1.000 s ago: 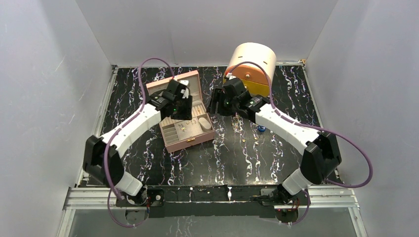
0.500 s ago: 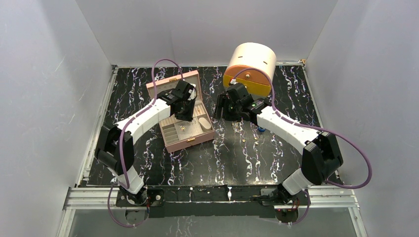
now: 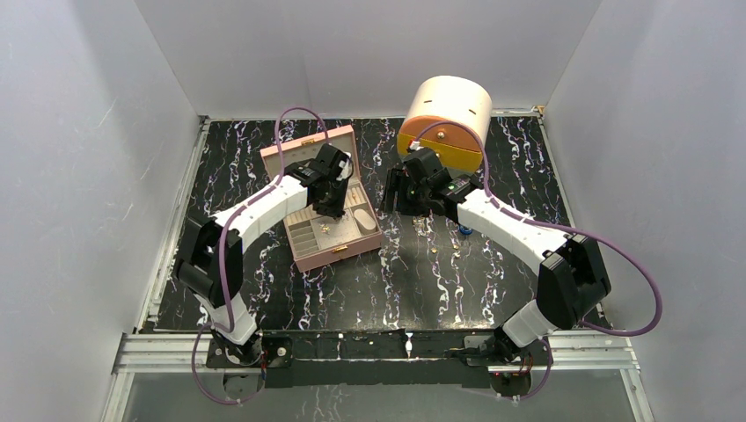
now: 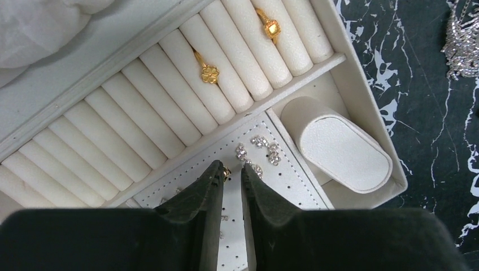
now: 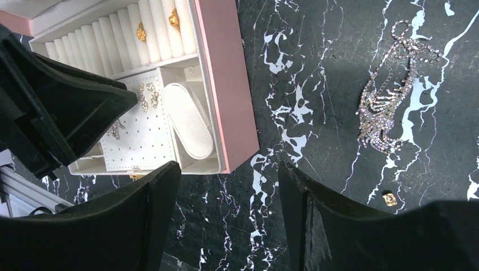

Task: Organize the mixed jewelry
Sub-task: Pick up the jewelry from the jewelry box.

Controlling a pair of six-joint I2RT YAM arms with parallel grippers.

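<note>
Now that the left end effector (image 4: 231,166) has narrowed to a slit over the earring panel (image 4: 288,180) in the box (image 3: 339,253), a gold piece (image 4: 226,171) sits at its tips, probably being placed, though the grip is unclear. Beside the box, the right end effector (image 5: 227,166) hangs spread near loose jewelry (image 5: 390,107).

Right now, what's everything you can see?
jewelry box: one, pink, open, left-centre of table
rings: two, gold, box's white rolls
earrings: few, silver, box's dotted pad
cushion: one, white, in box
necklace: one, sparkly silver, on table
loose pieces: few, gold, near necklace
round container: one, cream and orange, table's back
small object: one, blue, by right arm
table: one, black marbled
left tool: one, black, over dotted pad
right tool: one, black, open, beside box
</note>
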